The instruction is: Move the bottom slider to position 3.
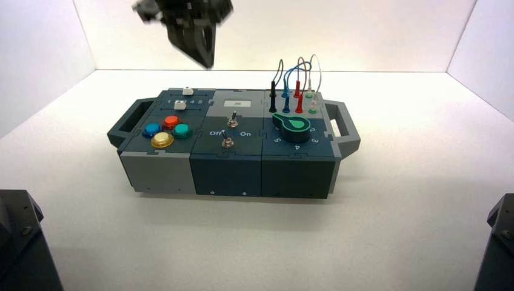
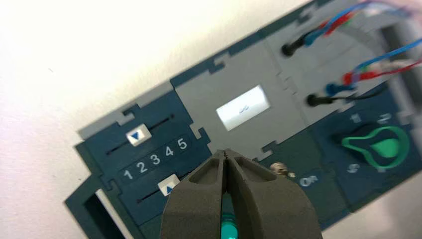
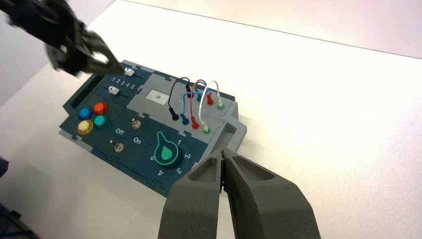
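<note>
- Slider lower left of left wrist frame, just under digit 3.
- Small, light, stiff on track; likely best nudged sideways.
- Left gripper closed, empty, above box.
- Right gripper closed, idle.

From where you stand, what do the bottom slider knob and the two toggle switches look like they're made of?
The bottom slider knob looks like matte white plastic: blocky, moulded, with a printed blue triangle. The two toggle switches look like bare metal, silvery with small glints, though that is only their look. The left pincer hangs above the box, shut.
</note>
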You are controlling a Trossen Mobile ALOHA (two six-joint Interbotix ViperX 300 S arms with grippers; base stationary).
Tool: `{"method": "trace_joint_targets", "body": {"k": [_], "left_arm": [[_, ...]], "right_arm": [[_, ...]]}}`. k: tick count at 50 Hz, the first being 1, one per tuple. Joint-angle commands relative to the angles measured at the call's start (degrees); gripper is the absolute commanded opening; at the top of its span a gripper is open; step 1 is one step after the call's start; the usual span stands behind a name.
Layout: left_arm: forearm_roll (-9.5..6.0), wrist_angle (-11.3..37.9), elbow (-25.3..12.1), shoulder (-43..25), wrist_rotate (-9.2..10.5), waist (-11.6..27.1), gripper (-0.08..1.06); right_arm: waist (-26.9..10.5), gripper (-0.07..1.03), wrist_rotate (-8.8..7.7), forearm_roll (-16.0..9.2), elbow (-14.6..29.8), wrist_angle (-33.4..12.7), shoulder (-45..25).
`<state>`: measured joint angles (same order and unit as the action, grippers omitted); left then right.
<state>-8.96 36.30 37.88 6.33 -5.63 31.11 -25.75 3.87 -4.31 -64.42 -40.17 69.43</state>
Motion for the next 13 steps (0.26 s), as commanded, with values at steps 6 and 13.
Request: {"method": "trace_joint_targets", "body": {"k": [6, 13], "left_arm": [[-0.09, 1.0, -0.5, 5.6, 1.05, 0.3, -0.03], [-0.09, 0.7, -0.6, 5.8, 1.32, 0.3, -0.03]], "right_arm": [[0.2, -0.02, 0.26, 0.0, 1.2, 0.4, -0.4], [0.2, -0.02, 0.26, 0.0, 1.2, 0.3, -0.4]]}}
